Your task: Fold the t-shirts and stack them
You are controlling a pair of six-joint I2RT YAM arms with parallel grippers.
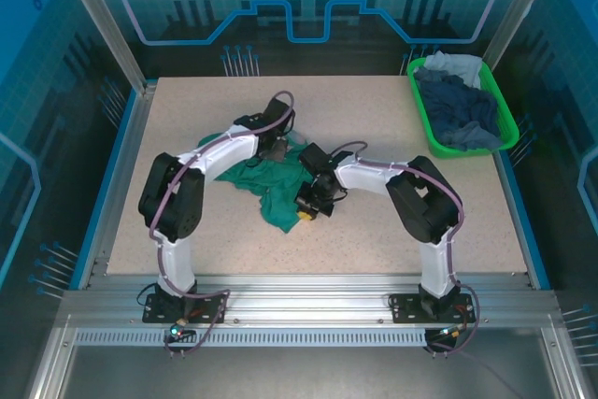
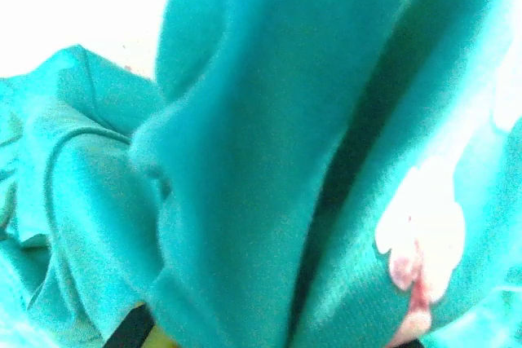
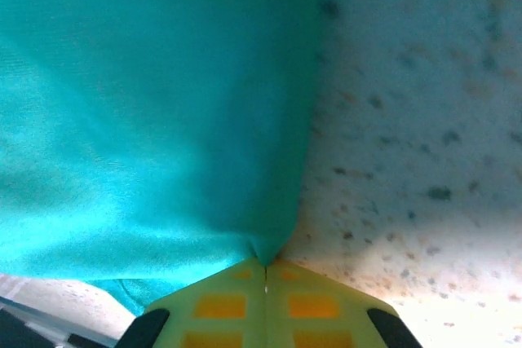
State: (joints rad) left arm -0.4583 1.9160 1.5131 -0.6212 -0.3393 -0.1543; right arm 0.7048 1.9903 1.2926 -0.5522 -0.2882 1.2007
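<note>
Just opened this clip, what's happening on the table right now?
Both arms are working on the teal-green t-shirt, which lies crumpled in the middle of the table. The right hand is shut, pinching an edge of the shirt low over the tabletop. The left hand is shut too, apparently with cloth bunched in it at the shirt's far side. No fold is made yet. Navy and pale grey-blue shirts sit in the green basket at the far right corner.

My teal-green t-shirt lies crumpled near the table's middle, pinkish-white print showing. I see a navy t-shirt and a grey-blue t-shirt heaped in the basket, far right corner.
</note>
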